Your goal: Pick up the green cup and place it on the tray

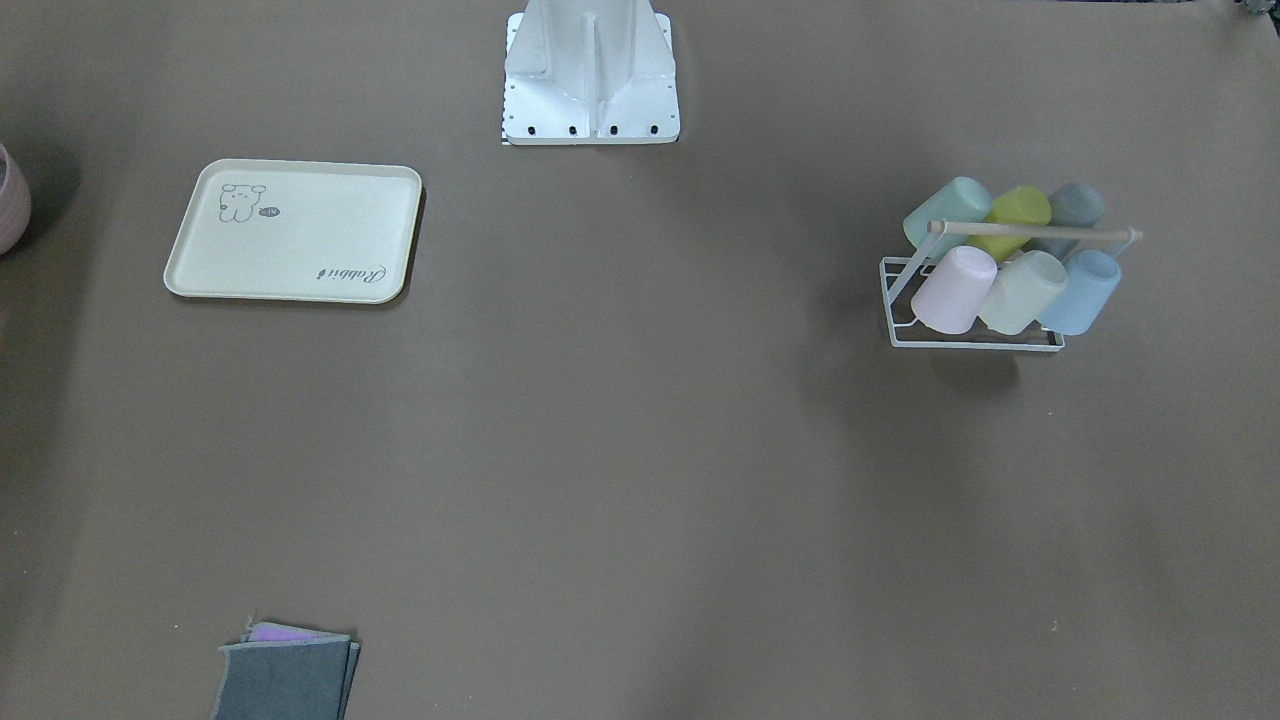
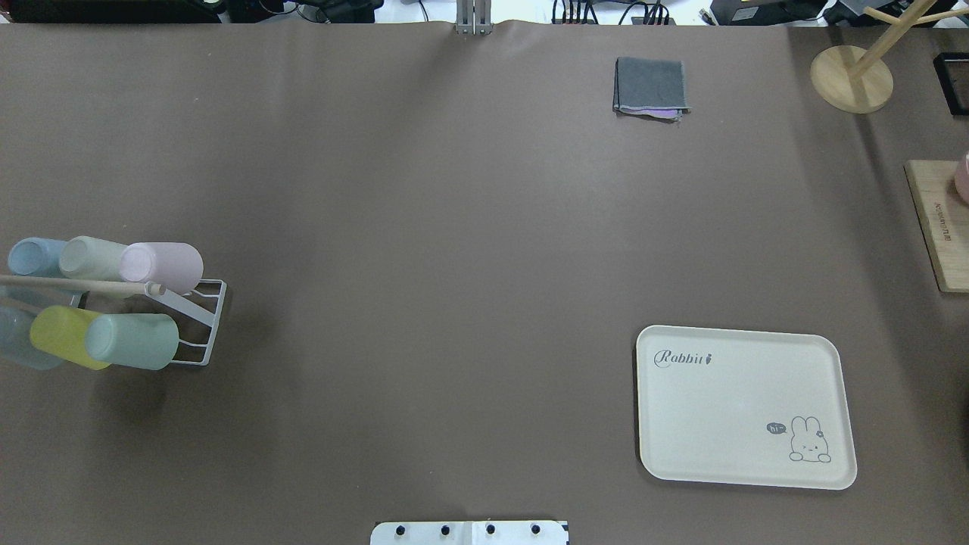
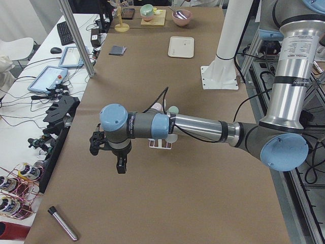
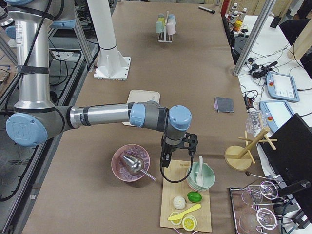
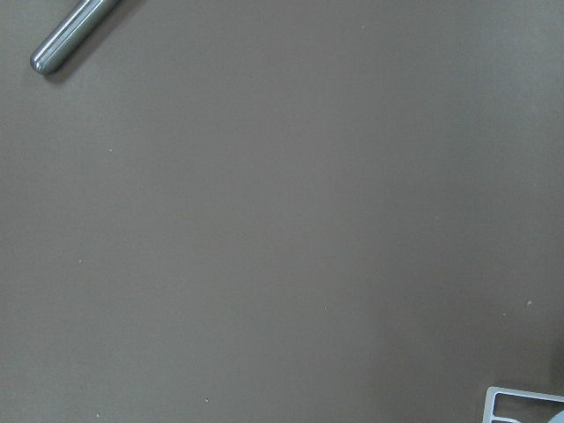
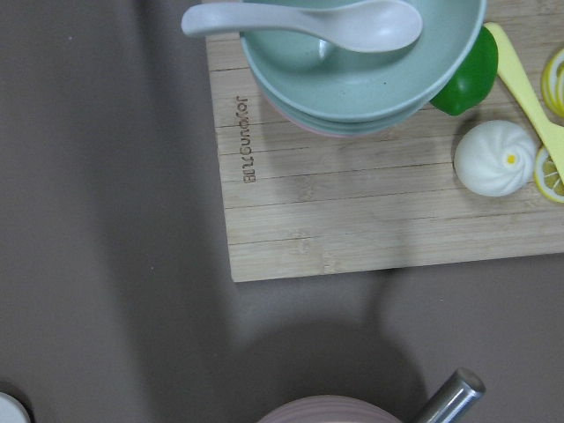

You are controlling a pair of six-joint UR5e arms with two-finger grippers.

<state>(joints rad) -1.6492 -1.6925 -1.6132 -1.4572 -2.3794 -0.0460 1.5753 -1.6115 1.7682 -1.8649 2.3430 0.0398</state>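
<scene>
The mint green cup (image 2: 132,341) rests tilted on a white wire rack (image 2: 206,322) at the table's left end, in the row nearer the robot, beside a yellow-green cup (image 2: 64,337). It also shows in the front-facing view (image 1: 948,212). The cream tray (image 2: 746,405) lies empty on the right, but on the left in the front-facing view (image 1: 295,230). My left gripper (image 3: 101,145) hangs over the table past the rack, seen only from the side. My right gripper (image 4: 180,144) hangs over a wooden board far right of the tray. I cannot tell whether either is open or shut.
The rack also holds pink (image 2: 163,266), cream-green (image 2: 92,257) and blue (image 2: 34,256) cups. A folded grey cloth (image 2: 651,87) lies at the far edge. A wooden board (image 6: 352,211) carries a teal bowl (image 6: 361,62) and food. A pink bowl (image 4: 130,163) stands beside it. A metal tube (image 5: 70,35) lies near the left gripper.
</scene>
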